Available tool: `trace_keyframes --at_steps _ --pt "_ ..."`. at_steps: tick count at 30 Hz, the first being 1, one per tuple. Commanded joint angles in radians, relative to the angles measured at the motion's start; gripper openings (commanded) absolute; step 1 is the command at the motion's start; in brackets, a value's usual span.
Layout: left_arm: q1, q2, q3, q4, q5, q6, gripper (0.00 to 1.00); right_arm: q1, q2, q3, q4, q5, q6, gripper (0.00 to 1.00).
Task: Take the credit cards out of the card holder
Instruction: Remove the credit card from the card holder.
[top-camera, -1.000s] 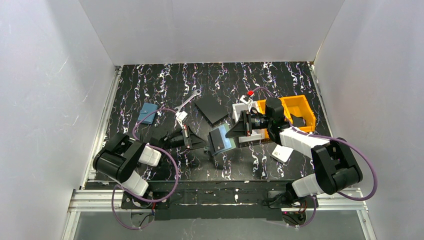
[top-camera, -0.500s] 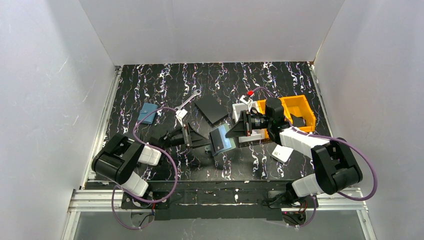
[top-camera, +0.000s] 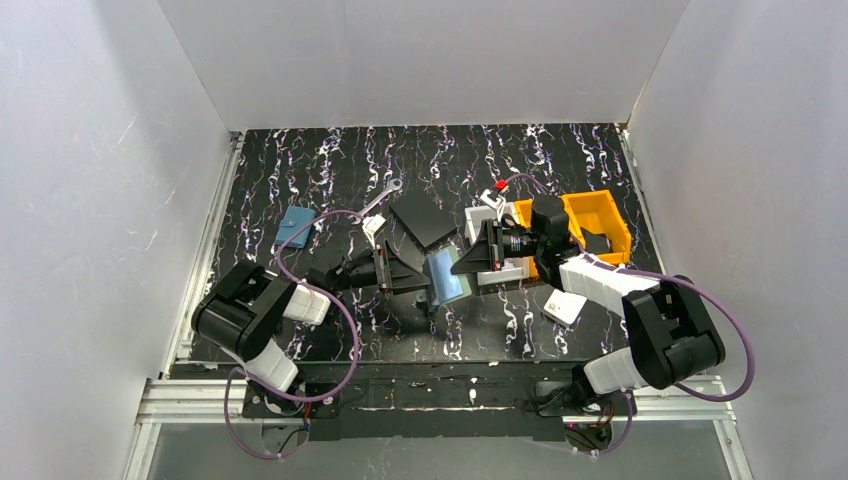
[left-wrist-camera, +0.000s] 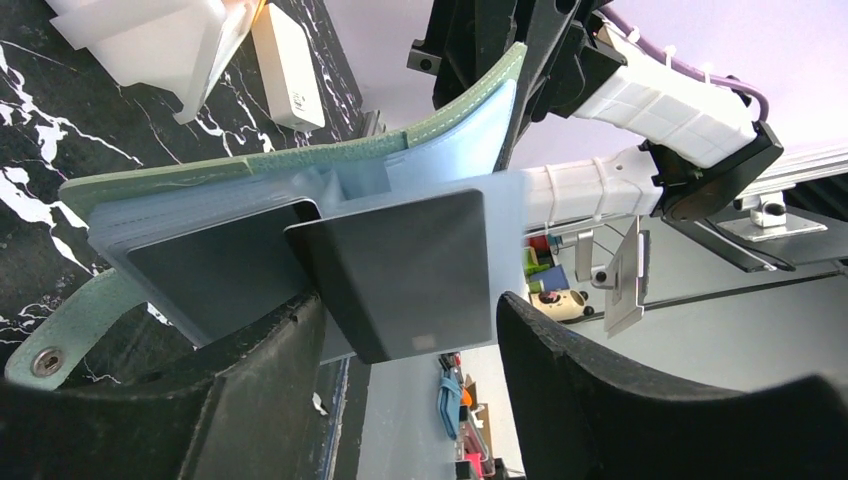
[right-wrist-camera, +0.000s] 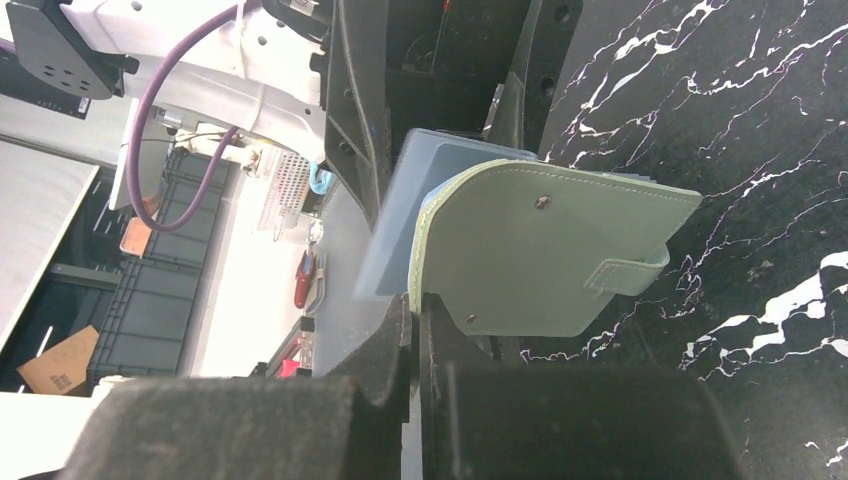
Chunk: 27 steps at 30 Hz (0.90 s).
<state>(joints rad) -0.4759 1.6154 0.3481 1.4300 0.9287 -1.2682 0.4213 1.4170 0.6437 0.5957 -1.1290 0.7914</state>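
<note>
Card holder (right-wrist-camera: 540, 260): no card free yet.
Right gripper (right-wrist-camera: 415, 330) pinches its edge; left gripper (left-wrist-camera: 410, 315), jaws parted, straddles one dark card (left-wrist-camera: 400, 265) jutting out; another sits deeper.

Two card holders (top-camera: 445, 278), two cards (left-wrist-camera: 400, 270) showing — maybe more, one wrench (top-camera: 378, 200)

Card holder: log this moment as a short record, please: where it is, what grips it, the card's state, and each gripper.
holder: held upright between the two grippers, opened, mint outside, blue inside
right gripper: shut on the holder's green edge
card: dark, sticking partway out of a blue pocket
left gripper: open, jaws either side of the card, no grip on it
step: card not yet out of the holder
</note>
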Motion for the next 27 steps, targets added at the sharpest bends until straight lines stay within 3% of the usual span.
trace_keyframes --at_steps 1,7,18,27 --pt "-0.007 -0.010 0.019 0.027 -0.002 -0.028 0.60 0.004 -0.014 0.020 0.072 -0.024 0.018 0.01" --pt "-0.010 -0.049 0.034 0.030 -0.017 -0.063 0.48 0.004 -0.015 0.021 0.075 -0.026 0.018 0.01" --pt "-0.018 -0.081 0.032 0.029 -0.039 -0.094 0.48 0.004 -0.004 0.020 0.075 -0.023 0.014 0.01" --pt "-0.020 -0.055 0.028 0.030 -0.049 -0.108 0.16 0.004 -0.008 0.021 0.073 -0.023 0.014 0.01"
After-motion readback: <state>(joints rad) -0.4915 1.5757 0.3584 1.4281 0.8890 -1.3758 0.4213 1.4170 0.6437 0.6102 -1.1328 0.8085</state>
